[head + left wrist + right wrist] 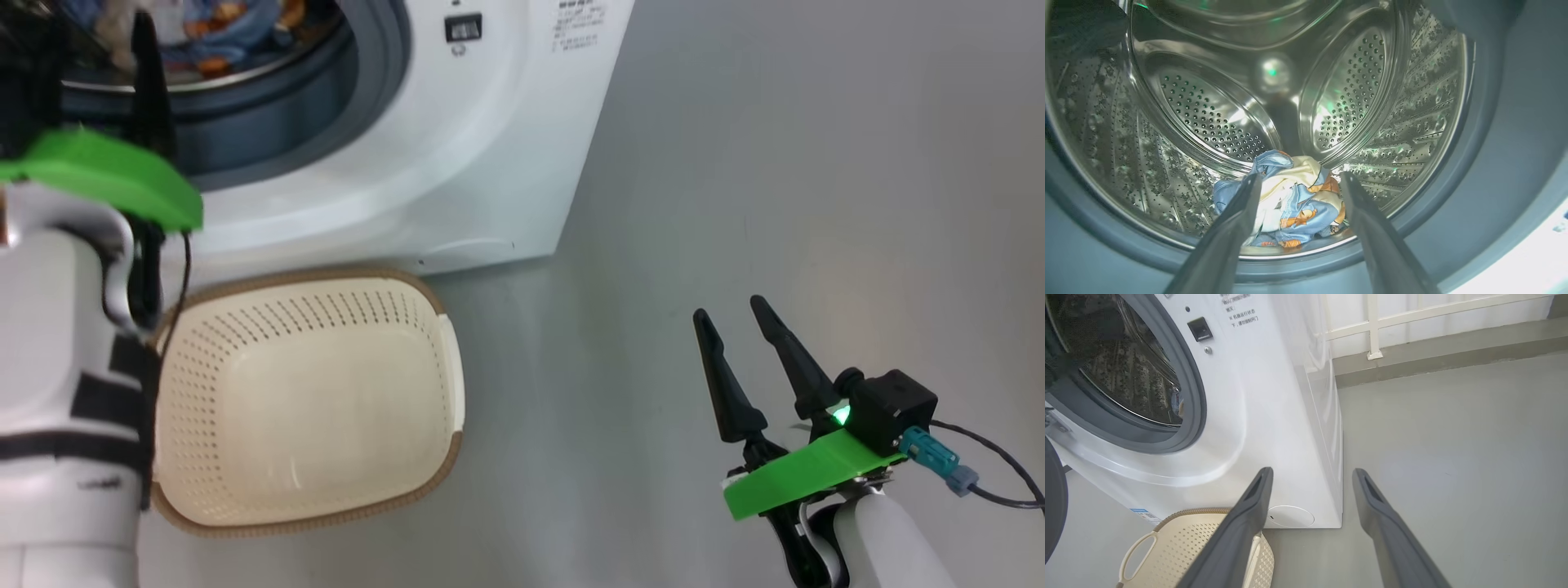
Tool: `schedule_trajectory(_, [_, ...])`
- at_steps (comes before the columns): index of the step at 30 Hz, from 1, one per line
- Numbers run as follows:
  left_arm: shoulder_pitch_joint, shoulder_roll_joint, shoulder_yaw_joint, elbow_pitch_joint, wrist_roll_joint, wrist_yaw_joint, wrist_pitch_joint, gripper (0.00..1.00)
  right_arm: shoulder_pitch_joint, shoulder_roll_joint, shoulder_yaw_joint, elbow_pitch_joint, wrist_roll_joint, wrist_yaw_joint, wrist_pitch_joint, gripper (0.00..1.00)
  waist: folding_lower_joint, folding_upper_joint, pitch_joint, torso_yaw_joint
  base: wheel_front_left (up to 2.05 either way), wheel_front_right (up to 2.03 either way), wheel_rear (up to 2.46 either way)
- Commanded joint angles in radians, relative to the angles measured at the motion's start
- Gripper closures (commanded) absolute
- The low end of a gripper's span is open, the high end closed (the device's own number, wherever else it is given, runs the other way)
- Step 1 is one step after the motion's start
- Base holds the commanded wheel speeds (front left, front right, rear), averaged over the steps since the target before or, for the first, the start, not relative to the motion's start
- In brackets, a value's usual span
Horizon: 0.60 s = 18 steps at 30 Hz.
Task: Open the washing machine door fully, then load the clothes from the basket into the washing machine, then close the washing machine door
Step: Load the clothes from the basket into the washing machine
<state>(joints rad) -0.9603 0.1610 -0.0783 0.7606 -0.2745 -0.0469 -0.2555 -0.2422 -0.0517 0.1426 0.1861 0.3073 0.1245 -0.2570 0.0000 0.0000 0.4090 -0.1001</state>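
Beyond the spread, empty jaws of our left gripper [1300, 176] lie the clothes [1290, 196] in the drum [1208, 122]; this arm seems nearer the door [1053, 498].

lt: bright, even | glare: inside washing machine [1220, 122]; green tint | edges: fisheye bend

The left claw [1300, 176], fingers spread wide, points into the drum [1216, 122]. Above and beyond its tips the steel hollow is open and deep. Just past and below the tips the clothes [1294, 200] lie heaped on the drum's bottom. The grey gasket [1486, 183] rings the opening all around the claw.

The right claw [1312, 471], also spread, has bare floor [1453, 457] ahead and to its right, up to a far railing [1372, 326]. The washing machine [1274, 416] corner stands ahead to its left. The basket [1180, 547] sits open-topped below its left finger.
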Motion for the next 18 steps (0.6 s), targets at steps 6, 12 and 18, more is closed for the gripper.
schedule_trajectory(6, [0.139, 0.039, 0.05, -0.115, 0.013, 0.018, -0.006, 0.0, 0.057, 0.001, 0.009, -0.009, -0.027, 0.006, -0.005, 0.0, 0.0, 0.0, -0.123, 0.018, 0.0, 0.0, 0.0])
schedule_trajectory(12, [0.257, 0.02, 0.075, -0.21, 0.013, 0.024, -0.006, 0.0, 0.093, 0.001, -0.003, -0.008, -0.033, 0.006, -0.005, 0.0, 0.0, 0.0, -0.18, 0.03, 0.0, 0.0, 0.0])
schedule_trajectory(18, [0.354, 0.01, 0.087, -0.29, 0.022, 0.041, -0.006, 0.0, 0.117, 0.001, -0.009, -0.008, -0.028, 0.006, -0.005, 0.0, 0.0, 0.0, -0.226, 0.038, 0.0, 0.0, 0.0])
